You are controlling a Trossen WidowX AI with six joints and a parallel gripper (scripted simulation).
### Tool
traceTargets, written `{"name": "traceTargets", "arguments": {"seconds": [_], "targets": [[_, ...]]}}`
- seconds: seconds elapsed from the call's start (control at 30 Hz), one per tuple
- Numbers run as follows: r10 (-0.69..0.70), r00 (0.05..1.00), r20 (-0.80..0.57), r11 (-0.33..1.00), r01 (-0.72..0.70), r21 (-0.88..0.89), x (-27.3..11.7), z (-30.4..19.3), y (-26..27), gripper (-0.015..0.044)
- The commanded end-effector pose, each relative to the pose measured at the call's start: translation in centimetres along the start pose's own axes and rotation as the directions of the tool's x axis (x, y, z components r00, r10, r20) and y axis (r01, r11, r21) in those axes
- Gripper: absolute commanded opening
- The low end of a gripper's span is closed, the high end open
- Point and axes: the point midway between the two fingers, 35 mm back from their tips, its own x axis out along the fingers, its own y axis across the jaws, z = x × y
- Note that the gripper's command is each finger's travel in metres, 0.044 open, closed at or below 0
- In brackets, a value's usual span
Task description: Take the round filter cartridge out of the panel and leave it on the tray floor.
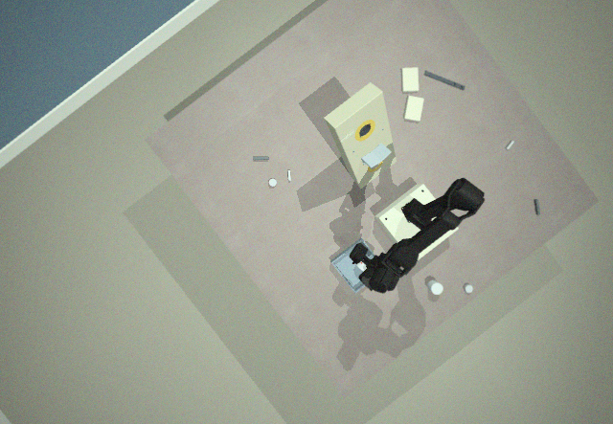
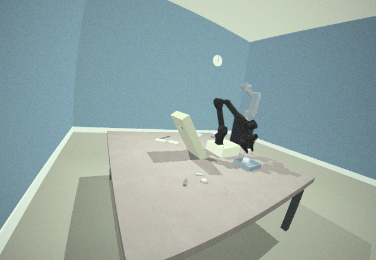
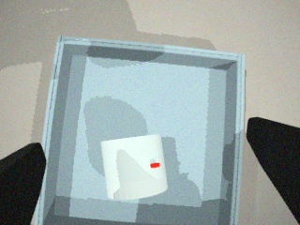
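Note:
The white filter cartridge (image 1: 361, 265) (image 2: 246, 161) (image 3: 136, 166) lies on its side inside the blue tray (image 1: 345, 267) (image 2: 255, 166) (image 3: 183, 89). A red mark shows on its curved side in the wrist view; its slotted face is not visible there. My gripper (image 1: 362, 266) (image 2: 249, 151) (image 3: 148, 141) is open and empty above the tray, its fingers wide apart and clear of the cartridge. The cream service panel (image 1: 346, 137) (image 2: 190, 135) leans on the table, with a dark round opening (image 1: 365, 130) inside a yellow ring.
A pale blue plate (image 1: 375, 155) juts from the panel over a second yellow mark. The cream base block (image 1: 393, 221) (image 2: 222, 151) stands under the arm, close to the tray. White cylinders (image 1: 436, 287) (image 1: 468, 288) stand beyond the arm. Two cream blocks (image 1: 410, 78) (image 1: 414, 108) lie near a grey bar (image 1: 444, 79).

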Motion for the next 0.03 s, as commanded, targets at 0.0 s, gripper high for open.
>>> {"name": "traceTargets", "arguments": {"seconds": [0.0], "targets": [[0.000, 1.000, -0.001, 1.000, 0.000, -0.001, 0.04, -0.03, 0.01, 0.0440]]}}
